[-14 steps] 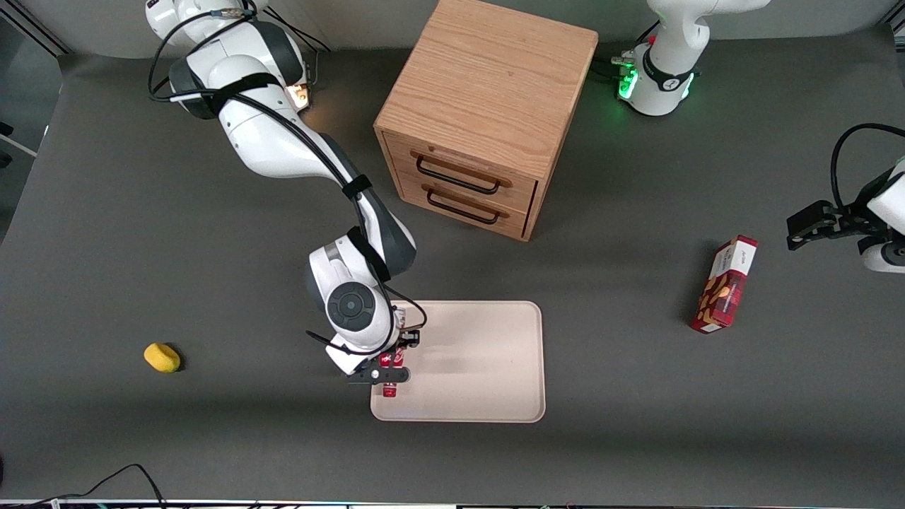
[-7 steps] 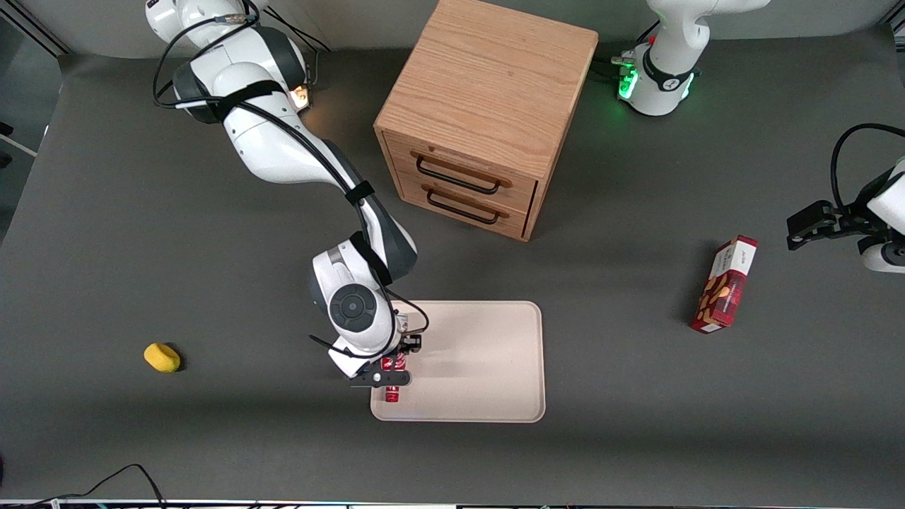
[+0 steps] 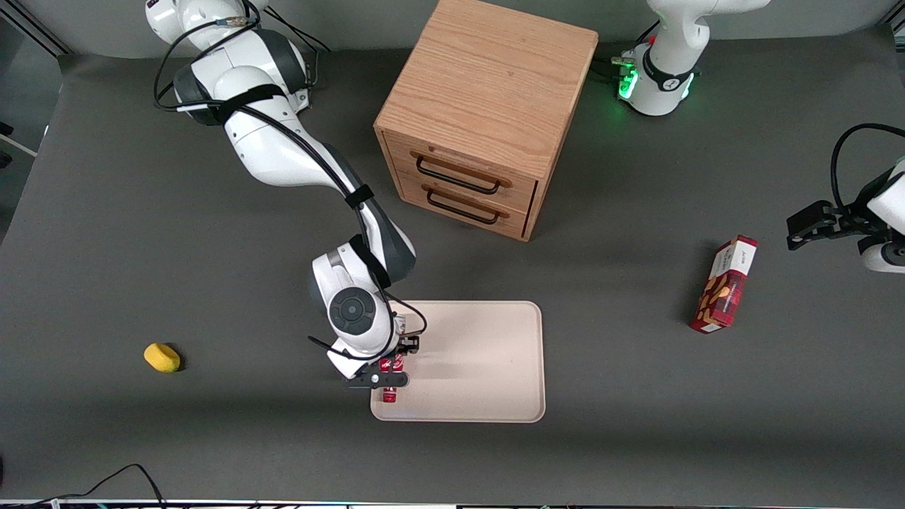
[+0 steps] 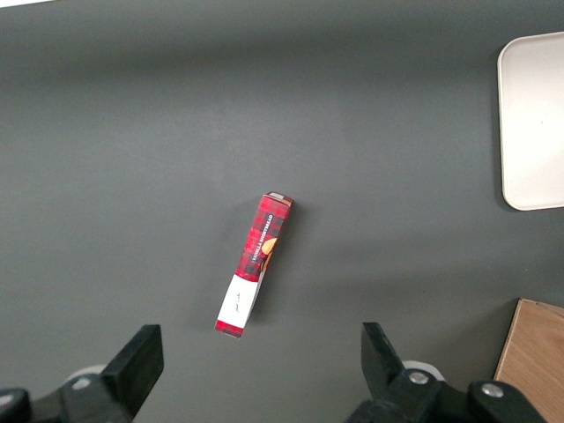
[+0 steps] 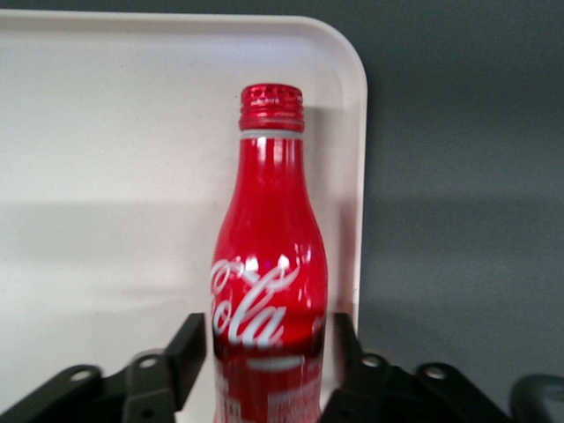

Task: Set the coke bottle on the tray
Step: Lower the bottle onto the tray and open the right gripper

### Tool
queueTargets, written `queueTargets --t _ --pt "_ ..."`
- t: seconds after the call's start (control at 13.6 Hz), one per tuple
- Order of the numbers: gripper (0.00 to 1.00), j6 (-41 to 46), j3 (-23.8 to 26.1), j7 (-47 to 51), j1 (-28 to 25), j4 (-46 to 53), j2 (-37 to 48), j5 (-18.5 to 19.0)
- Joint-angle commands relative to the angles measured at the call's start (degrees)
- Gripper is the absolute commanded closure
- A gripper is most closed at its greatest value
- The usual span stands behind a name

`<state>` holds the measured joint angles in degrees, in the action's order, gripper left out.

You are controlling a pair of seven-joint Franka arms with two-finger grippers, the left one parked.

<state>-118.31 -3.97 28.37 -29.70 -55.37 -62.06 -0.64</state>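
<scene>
Front view: coke bottle (image 3: 389,387) neck toward camera.

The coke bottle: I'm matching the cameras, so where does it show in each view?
Front view: coke bottle between the opening fingers, on the tray by the edge nearest the working arm.
Right wrist view: bottle between the fingers, on the tray.
Left wrist view: not visible.
Shared landmark: the tray.

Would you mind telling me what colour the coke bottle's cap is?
Red, like the coke bottle itself, between the pincer's opening fingers on the tray; clearest in the right wrist view.
</scene>
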Motion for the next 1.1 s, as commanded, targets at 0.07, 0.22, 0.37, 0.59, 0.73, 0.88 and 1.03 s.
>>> queueTargets --t 0.07,0.22,0.37,0.59,0.73,0.88,1.03 --pt "0.0 -0.1 -1.2 2.4 -0.7 1.5 -1.0 2.4" --pt "0.0 -0.1 -1.2 2.5 -0.7 1.5 -0.9 2.5" --pt "0.0 0.0 -1.2 2.5 -0.7 1.5 -0.5 2.4" --pt "0.0 0.0 -1.2 2.9 -0.7 1.4 -0.6 2.3" --pt "0.0 0.5 -1.1 3.0 -0.7 1.1 0.4 2.2" --pt "0.0 0.7 -0.9 3.0 -0.7 -2.4 2.9 2.2" --pt "0.0 3.2 -0.7 2.4 -0.7 -7.9 8.8 2.1"
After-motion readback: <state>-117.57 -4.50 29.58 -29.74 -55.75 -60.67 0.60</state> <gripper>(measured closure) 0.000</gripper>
